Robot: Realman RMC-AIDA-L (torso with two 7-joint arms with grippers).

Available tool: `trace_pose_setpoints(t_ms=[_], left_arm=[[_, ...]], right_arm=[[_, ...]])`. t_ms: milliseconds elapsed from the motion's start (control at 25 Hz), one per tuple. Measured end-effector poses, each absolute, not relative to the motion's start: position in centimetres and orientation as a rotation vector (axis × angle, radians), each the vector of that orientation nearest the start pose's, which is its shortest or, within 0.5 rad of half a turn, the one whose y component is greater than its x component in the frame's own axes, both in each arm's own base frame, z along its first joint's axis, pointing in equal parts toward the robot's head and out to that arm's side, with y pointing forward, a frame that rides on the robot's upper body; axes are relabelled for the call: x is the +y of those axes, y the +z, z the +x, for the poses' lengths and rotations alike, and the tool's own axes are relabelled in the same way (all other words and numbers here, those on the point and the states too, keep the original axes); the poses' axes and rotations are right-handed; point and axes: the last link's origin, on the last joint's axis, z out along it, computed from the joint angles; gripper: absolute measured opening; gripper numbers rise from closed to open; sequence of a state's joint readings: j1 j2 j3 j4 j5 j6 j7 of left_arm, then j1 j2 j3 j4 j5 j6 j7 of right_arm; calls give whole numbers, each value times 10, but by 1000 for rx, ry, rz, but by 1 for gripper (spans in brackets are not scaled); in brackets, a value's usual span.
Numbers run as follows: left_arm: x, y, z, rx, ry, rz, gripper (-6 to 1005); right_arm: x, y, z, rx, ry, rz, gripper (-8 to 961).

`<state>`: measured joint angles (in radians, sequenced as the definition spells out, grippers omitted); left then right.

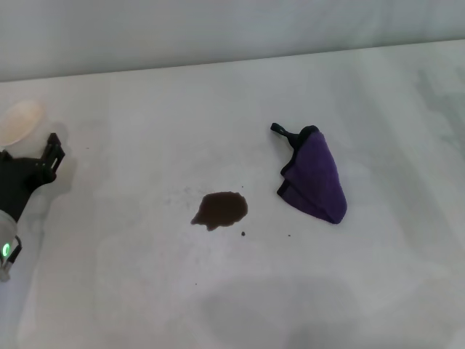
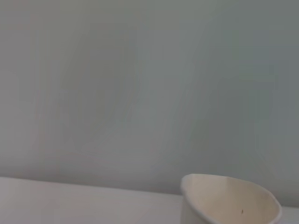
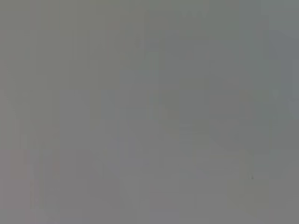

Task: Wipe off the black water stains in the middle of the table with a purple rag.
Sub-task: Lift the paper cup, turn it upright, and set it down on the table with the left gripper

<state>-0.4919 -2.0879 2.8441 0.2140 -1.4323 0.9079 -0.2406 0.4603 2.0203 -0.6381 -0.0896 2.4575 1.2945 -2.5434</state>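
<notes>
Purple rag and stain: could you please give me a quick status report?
Left gripper at table's left edge, holding a white cup. Right arm out of view. Purple rag untouched, right of the black water stains. Nothing between.

Left gripper (image 1: 49, 156) low at far left edge of table (image 1: 218, 291), black wrist angled inward, green light lit; right arm unseen

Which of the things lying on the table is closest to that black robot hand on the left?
The white cup, in the left gripper. The black water stains and purple rag lie farther right.
</notes>
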Motion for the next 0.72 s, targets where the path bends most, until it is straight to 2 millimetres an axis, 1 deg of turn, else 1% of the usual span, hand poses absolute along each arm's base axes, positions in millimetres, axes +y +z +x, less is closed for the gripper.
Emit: trace_pose_setpoints(t_ms=[160,280,720], left_arm=[[335,-70,-336,-927,-562,-1700,675],[336,-73,-336,-932,-536,-1722,675],[322,-80,-338,-929,-530,-1751,706]], right_arm=[[339,70,355,652,974,-1362,838],[339,70,355,652,973,-1363,837],[336,70,357,657,967,-1359,836]])
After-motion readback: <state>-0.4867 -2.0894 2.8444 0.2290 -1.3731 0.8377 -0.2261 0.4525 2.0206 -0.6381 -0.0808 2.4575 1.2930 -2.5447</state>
